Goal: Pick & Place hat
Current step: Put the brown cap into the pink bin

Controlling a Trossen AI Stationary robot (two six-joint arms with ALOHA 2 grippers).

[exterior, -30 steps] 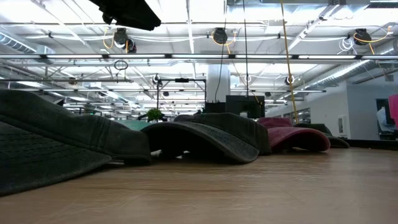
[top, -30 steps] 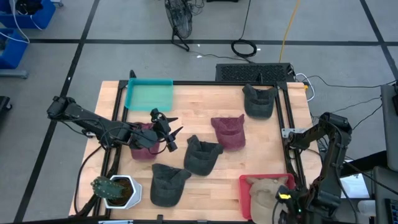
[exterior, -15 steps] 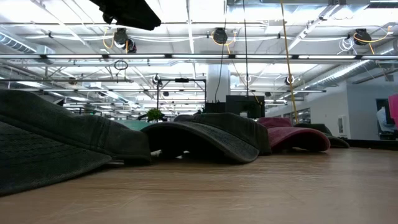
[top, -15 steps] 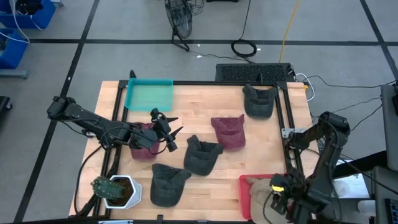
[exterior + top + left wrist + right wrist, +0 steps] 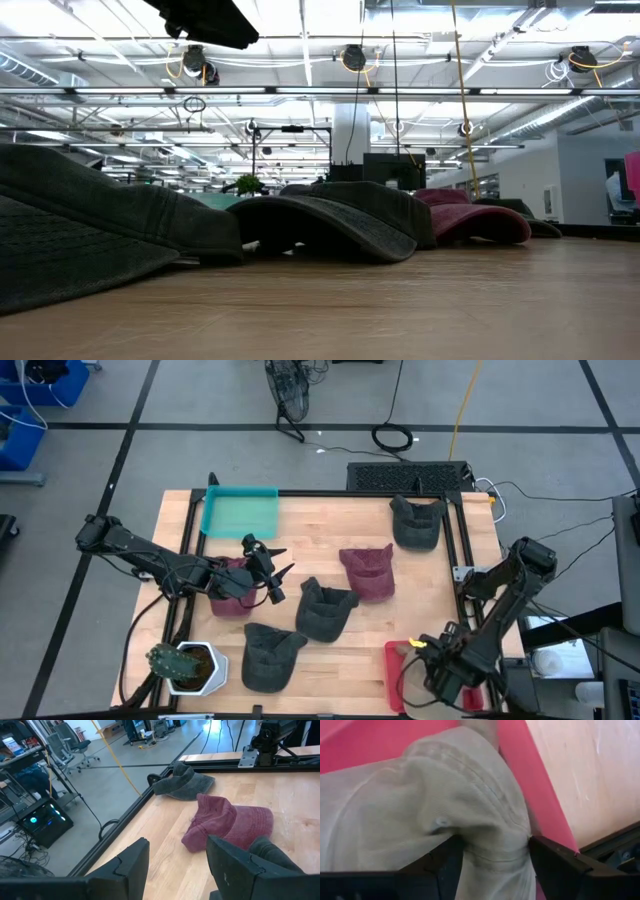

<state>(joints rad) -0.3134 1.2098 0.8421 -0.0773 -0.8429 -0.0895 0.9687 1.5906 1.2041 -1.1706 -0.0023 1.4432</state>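
A beige hat (image 5: 420, 795) lies in the red tray (image 5: 392, 665) at the table's near right corner. My right gripper (image 5: 495, 855) (image 5: 440, 665) points down over it, open, one finger on each side of the crown. My left gripper (image 5: 177, 855) (image 5: 275, 575) hangs open and holding nothing over the table's left half, beside a maroon hat (image 5: 230, 592) that lies under its arm. A second maroon hat (image 5: 368, 572) (image 5: 230, 822) and dark grey hats (image 5: 325, 610) (image 5: 270, 657) (image 5: 415, 522) rest on the wood. My right gripper comes from above with its fingers (image 5: 445, 865) standing on either side of the beige hat's crown (image 5: 485, 835). Whether they touch the cloth, I cannot tell. The hat lies in the red tray.
A teal tray (image 5: 240, 510) sits at the far left. A potted plant (image 5: 185, 665) stands at the near left corner. A black frame rail (image 5: 465, 575) runs along the table's right side. Bare wood shows between the hats in the middle.
My right gripper has swung from the near right corner toward the table's left and come down over the beige hat in the red tray, rolling about its own axis as it went. The left arm and the hats have kept still.
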